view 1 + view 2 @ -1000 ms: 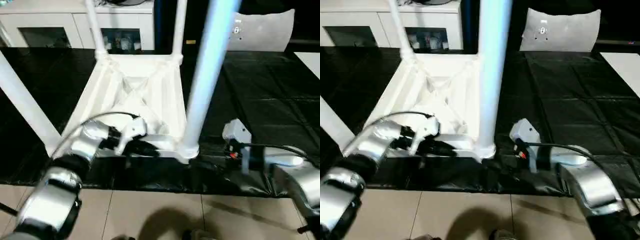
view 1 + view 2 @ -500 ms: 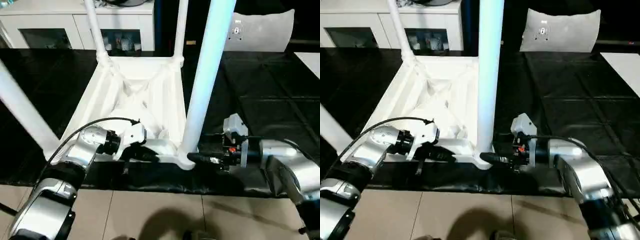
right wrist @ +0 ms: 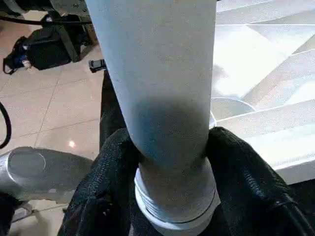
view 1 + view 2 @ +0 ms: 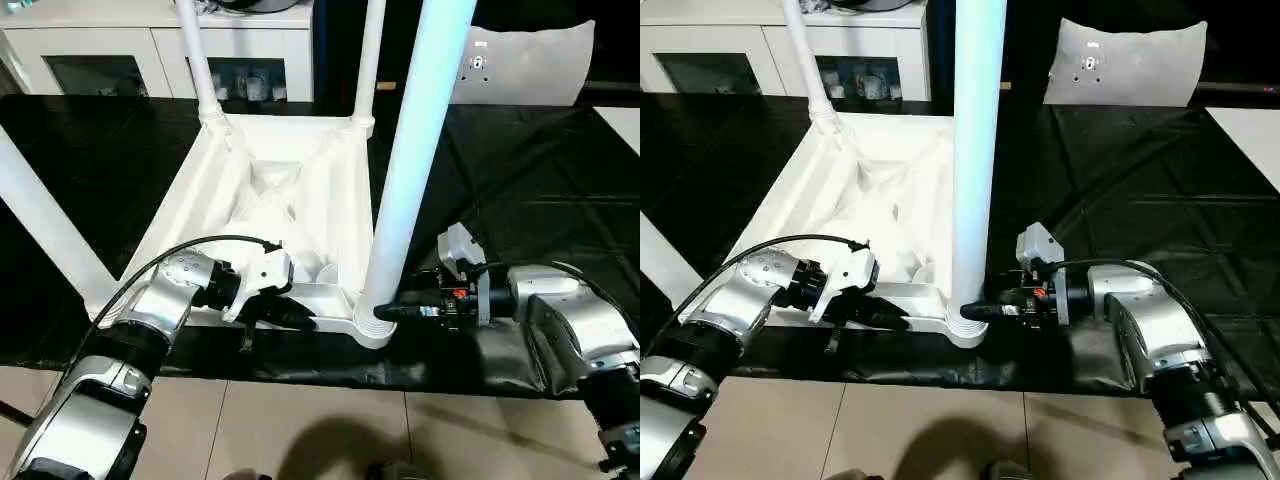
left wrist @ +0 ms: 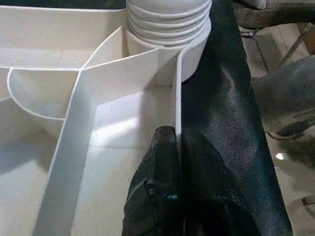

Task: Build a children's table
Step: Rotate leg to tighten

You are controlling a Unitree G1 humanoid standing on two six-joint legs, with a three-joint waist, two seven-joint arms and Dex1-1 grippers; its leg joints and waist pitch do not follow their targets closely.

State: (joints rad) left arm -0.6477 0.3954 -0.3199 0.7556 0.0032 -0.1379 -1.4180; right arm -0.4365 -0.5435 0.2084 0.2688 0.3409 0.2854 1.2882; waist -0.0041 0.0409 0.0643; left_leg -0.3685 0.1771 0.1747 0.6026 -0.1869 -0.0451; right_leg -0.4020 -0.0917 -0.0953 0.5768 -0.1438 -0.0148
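**Ana:** Right claw (image 4: 975, 311) is wrapping its two black fingers (image 3: 106, 196) around the bottom of the near leg (image 4: 973, 160), one on each side just above the ribbed collar, both touching the plastic. Its jaws are sitting about half open, which looks like the width of the leg.

**Ben:** And the left claw (image 4: 300, 318)?

**Ana:** It is pinching the thin near rim of the tabletop (image 4: 290, 190), jaws almost fully together with the wall between them. That is steadying the top while the leg gets worked.

**Ben:** Where is the table lying?

**Ana:** Upside down on the black mat (image 4: 1120, 180), ribs facing up. The gripped leg is standing in the corner socket at about five o'clock of the top. Another leg (image 4: 372, 55) is rising at one o'clock, another (image 4: 200, 60) at eleven, and a fourth (image 4: 45, 215) is leaning out at about eight.

**Ben:** So how should this go?

**Ana:** I'd say keep the grip low and square, keep the leg upright while seating it, and keep the left pinch firm so the top isn't sliding. I can't tell whether the collar is fully home.
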